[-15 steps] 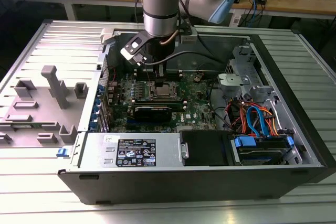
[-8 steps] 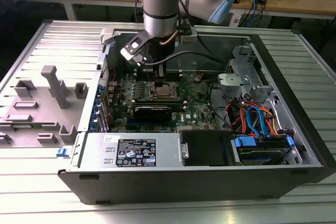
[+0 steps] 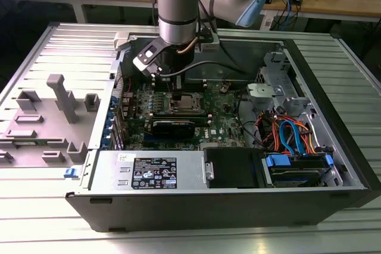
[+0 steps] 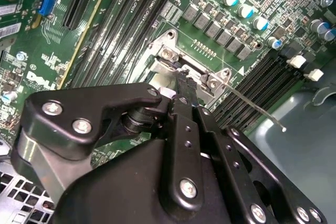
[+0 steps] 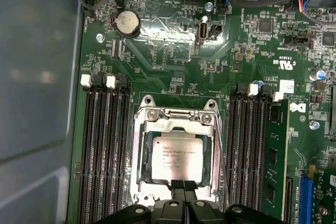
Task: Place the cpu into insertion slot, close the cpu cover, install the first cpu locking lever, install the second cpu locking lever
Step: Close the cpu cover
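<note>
The cpu (image 5: 177, 157), a small square chip with a silvery top, lies flat in the insertion slot (image 3: 183, 104) on the green motherboard (image 5: 173, 77). The cpu cover (image 5: 140, 153), a silvery metal frame, lies down around the chip. My gripper (image 5: 182, 186) reaches straight down into the computer case, fingers together, with their tip at one edge of the cover. It also shows in the exterior view, gripper (image 3: 177, 91), and in the second wrist view, gripper (image 4: 184, 75). A thin wire locking lever (image 4: 257, 109) sticks out from a socket corner, free of the fingers.
Long black memory slots (image 5: 105, 150) flank the socket on both sides. A long black card (image 3: 172, 126) lies just in front of it. The case walls, a power supply (image 3: 152, 171) and a drive cage with coloured cables (image 3: 289, 135) ring the board. Grey fixtures (image 3: 56, 102) stand at the exterior view's left.
</note>
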Controlling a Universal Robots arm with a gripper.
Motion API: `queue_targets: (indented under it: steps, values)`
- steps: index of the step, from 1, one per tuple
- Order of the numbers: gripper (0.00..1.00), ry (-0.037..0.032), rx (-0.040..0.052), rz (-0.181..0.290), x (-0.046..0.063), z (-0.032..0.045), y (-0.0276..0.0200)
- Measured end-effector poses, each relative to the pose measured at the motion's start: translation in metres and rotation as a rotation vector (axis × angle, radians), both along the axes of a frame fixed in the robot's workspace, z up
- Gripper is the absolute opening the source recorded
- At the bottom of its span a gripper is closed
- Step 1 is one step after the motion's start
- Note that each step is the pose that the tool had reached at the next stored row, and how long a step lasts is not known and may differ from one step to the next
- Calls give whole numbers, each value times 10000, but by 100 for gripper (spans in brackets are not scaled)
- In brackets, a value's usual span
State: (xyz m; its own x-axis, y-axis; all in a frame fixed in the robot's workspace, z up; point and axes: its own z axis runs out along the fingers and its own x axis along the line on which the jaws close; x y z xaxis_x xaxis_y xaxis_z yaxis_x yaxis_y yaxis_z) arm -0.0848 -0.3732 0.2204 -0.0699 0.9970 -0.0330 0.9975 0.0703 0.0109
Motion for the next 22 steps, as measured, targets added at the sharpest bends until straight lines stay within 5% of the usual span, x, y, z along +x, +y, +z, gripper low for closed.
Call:
queue_targets:
  steps: [11, 22]
  values:
    - [11, 130, -2, 0, -8, -125, 0]
    - [11, 134, -2, 2, 9, -112, 0]
